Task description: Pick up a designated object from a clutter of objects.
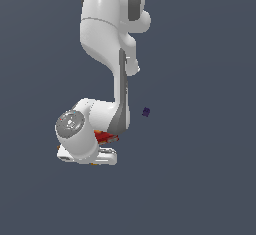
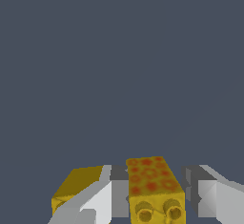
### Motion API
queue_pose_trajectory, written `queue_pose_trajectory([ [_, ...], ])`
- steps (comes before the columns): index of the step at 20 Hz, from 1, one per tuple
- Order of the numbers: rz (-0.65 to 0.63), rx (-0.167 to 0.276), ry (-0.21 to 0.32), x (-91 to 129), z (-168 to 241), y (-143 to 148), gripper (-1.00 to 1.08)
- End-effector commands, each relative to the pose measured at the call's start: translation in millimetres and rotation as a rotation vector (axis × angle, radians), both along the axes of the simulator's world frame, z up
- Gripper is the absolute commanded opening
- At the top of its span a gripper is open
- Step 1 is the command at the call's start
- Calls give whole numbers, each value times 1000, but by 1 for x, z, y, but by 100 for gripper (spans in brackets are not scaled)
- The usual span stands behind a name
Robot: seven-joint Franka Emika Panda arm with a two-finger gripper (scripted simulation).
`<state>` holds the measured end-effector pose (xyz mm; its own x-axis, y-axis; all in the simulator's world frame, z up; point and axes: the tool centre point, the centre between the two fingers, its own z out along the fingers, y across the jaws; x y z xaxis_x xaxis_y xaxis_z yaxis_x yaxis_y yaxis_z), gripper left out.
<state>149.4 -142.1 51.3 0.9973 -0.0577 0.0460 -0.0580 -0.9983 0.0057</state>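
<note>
Now I see my jaws (image 2: 155, 194) spread wide around 1 yellow-orange cube (image 2: 153, 189), not clearly touching it; a second yellow cube (image 2: 76, 184) sits just beside 1 finger (image 2: 97, 199).

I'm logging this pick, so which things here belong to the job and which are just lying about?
Job: orange-spotted yellow cube; gripper straddling it.
Lying about: second yellow cube; purple cube; red box, mostly hidden.
</note>
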Motion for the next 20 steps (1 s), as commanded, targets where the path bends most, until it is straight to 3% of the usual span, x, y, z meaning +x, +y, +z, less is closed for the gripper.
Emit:
queue_pose_trajectory([
  [1,0,0,0,-3,4,4,-100],
  [10,0,1,4,-28,35,36,-100],
  [20,0,2,14,-77,95,99,-100],
])
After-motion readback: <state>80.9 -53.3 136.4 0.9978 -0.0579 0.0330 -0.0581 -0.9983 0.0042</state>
